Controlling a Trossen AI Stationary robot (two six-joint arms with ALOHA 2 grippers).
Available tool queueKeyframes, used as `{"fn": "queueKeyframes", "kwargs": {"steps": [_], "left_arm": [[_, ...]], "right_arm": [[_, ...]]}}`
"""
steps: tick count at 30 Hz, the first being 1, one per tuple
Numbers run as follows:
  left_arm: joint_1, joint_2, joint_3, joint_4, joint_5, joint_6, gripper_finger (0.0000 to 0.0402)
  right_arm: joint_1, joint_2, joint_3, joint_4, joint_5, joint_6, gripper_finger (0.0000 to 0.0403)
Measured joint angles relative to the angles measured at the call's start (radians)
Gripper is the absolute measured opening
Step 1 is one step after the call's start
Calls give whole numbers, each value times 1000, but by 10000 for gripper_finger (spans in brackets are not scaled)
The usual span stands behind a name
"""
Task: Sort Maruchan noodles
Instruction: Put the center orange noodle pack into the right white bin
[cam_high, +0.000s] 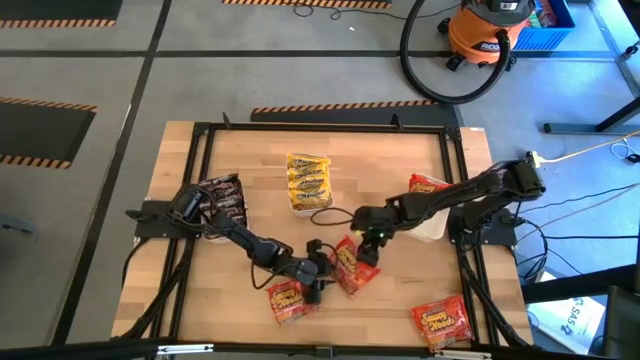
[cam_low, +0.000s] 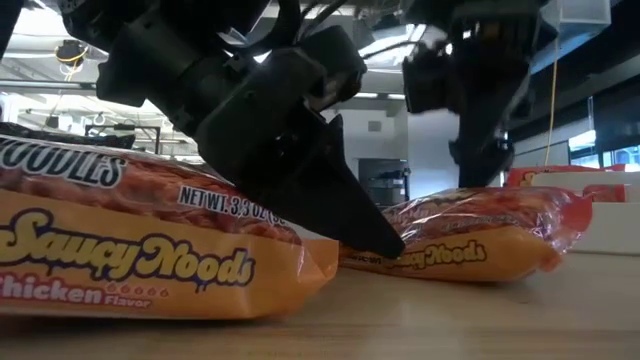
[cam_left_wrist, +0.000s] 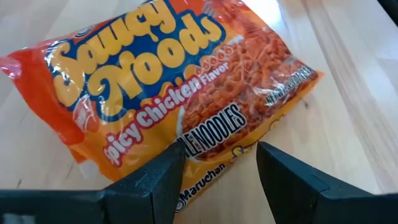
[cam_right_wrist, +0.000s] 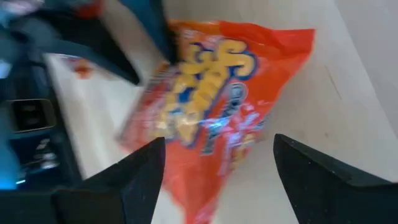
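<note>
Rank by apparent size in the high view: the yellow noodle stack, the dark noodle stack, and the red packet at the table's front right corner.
1. Yellow noodle stack and dark noodle stack: they look about alike, so I won't rank them.
2. Red packet at the front right corner: slightly smaller, a single packet.

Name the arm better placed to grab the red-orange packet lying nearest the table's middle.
Probably right: the right gripper hangs open directly over that red-orange packet, which sits between its fingers in its wrist view. The left gripper is open at the same packet.
</note>
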Motion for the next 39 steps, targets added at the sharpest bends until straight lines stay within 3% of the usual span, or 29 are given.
{"fn": "queueKeyframes", "kwargs": {"steps": [7, 15, 18, 24, 39], "left_arm": [[-1, 0, -1, -1, -4, 0, 195], [-1, 0, -1, -1, -8, 1, 195], [-1, 1, -1, 1, -12, 3, 195], [0, 2, -2, 3, -27, 3, 195], [0, 2, -2, 8, -31, 4, 195]], "right_arm": [[3, -81, -39, -22, 30, 32, 275], [-8, -64, -225, 371, 0, 187, 275], [-2, -65, -260, 427, 24, 229, 275], [0, -54, -284, 431, 49, 281, 275], [50, 87, -278, 697, 55, 325, 276]]}}
